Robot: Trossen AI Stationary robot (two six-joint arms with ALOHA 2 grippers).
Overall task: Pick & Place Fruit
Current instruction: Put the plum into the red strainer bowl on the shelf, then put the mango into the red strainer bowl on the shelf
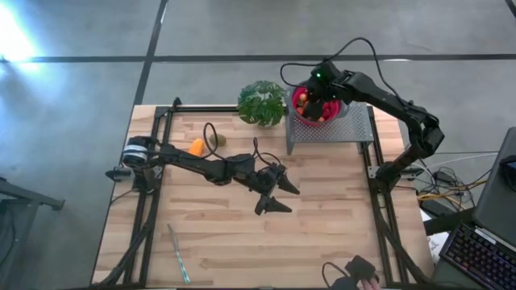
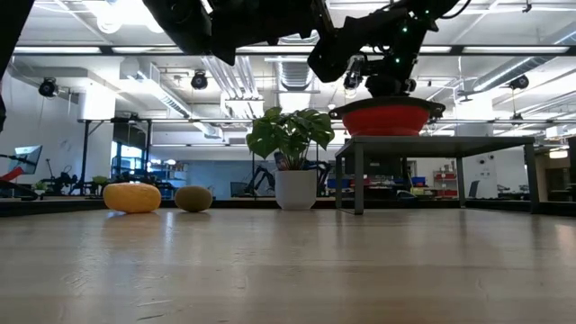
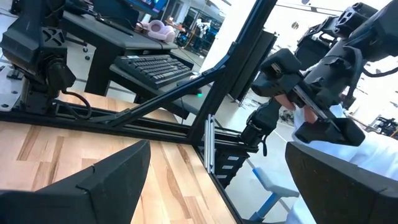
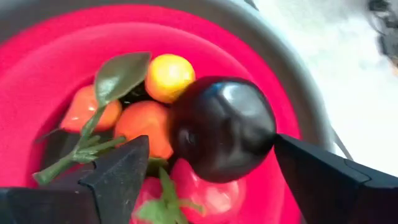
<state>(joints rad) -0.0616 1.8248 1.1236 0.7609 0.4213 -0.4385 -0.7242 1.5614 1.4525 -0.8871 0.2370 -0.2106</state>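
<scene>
A red bowl (image 1: 316, 115) (image 4: 37, 68) sits on a grey stand (image 1: 343, 129) at the table's far right. It holds several toy fruits: orange balls (image 4: 169, 76), a strawberry (image 4: 205, 193) and a leafy stem (image 4: 93, 124). A dark round fruit (image 4: 224, 127) lies on top of the pile. My right gripper (image 1: 316, 95) (image 4: 211, 138) hangs open over the bowl, slanting down, a finger on either side of the dark fruit. A yellow-orange fruit (image 1: 196, 147) (image 2: 132, 197) and a kiwi (image 1: 216, 140) (image 2: 193, 199) lie on the table at far left. My left gripper (image 1: 278, 197) (image 3: 217, 180) hovers open over mid-table. My right gripper has its fingers apart around the dark round fruit, which rests on the other fruits in the bowl. One fingertip (image 4: 292, 152) stands right at the fruit's side (image 4: 270, 134); whether it touches, I cannot tell.
A potted green plant (image 1: 262, 102) (image 2: 290, 153) stands left of the stand. A thin pale stick (image 1: 179, 254) lies near the front left. Black frame rails run along the table's sides. A person's hand (image 1: 367, 280) shows at the near right edge.
</scene>
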